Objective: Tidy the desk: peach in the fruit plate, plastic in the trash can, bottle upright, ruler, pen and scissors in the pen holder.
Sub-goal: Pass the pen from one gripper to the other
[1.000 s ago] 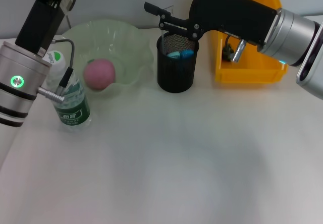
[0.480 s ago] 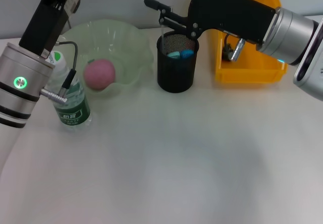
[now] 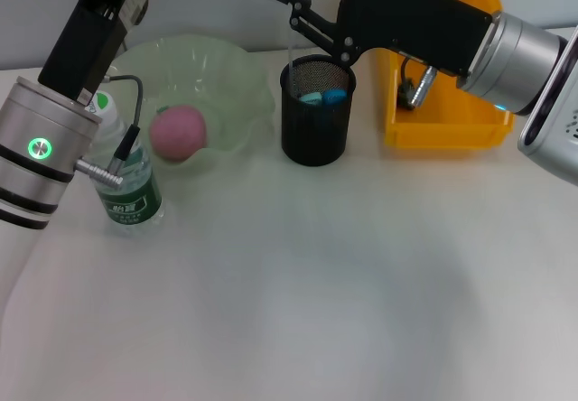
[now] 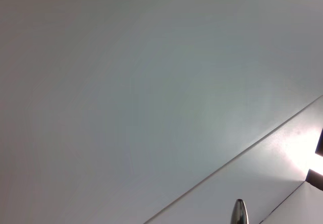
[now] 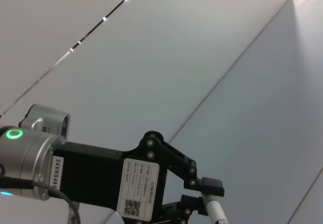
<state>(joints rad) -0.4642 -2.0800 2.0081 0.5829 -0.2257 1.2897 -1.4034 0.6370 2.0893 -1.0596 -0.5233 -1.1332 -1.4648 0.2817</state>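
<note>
White plastic pen (image 5: 216, 213), clamped in the left gripper (image 5: 202, 198), is held high above the desk (image 3: 316, 284), largely past the head view's top edge; its metal tip (image 4: 239, 214) juts clear of the grip. Light, stiff and slick, it is judged best held mid-barrel, where it cannot pivot; its long axis looks tilted rather than plumb, so it likely needs turning tip-down for the black mesh pen holder (image 3: 313, 139). The right gripper (image 3: 302, 13) hovers well above that holder; whether it grips anything cannot be told. Peach (image 3: 178, 132) sits in the fruit plate (image 3: 226, 67); bottle (image 3: 131, 189) stands upright.
</note>
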